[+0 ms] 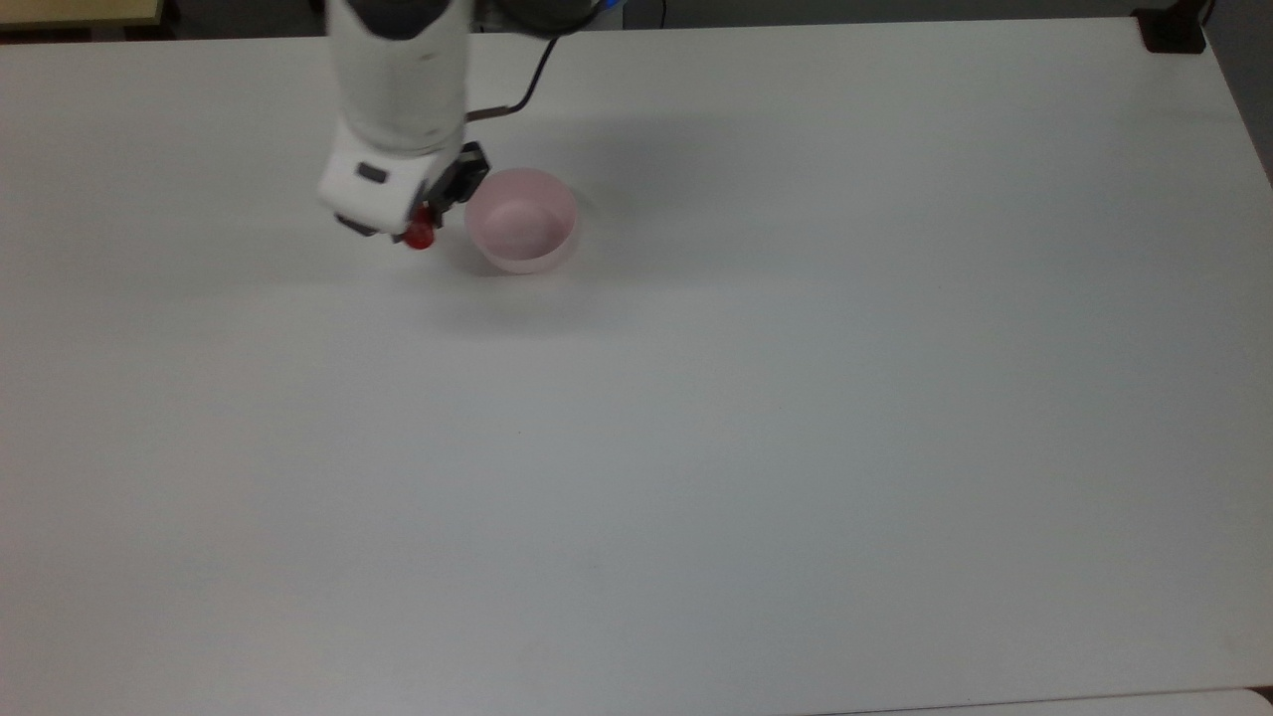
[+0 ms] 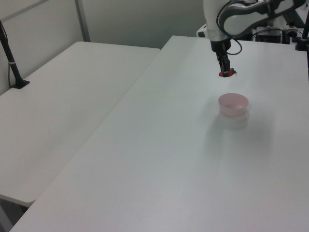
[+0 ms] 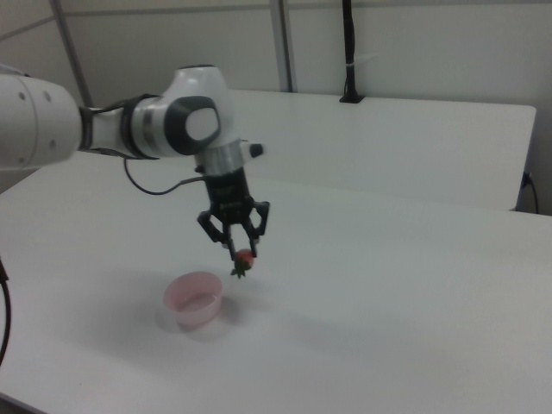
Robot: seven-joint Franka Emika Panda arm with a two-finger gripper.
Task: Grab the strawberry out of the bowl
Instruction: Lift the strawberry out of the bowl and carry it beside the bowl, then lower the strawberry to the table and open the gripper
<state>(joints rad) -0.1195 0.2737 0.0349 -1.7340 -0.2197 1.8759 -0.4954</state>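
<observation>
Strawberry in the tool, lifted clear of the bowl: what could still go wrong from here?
1. The strawberry hangs from just the tips of the tool, so it might slip out.
2. It is over bare table, beside the bowl; a drop could send it rolling away.

Two white tables (image 2: pixel 72 111) stand side by side before a pale grey wall (image 3: pixel 414 52), with a black post (image 3: pixel 348 52) clamped at the far edge.

strawberry (image 3: pixel 244 258) in gripper (image 3: pixel 241 255), above table (image 3: pixel 388 285), beside bowl (image 3: pixel 195 297)
</observation>
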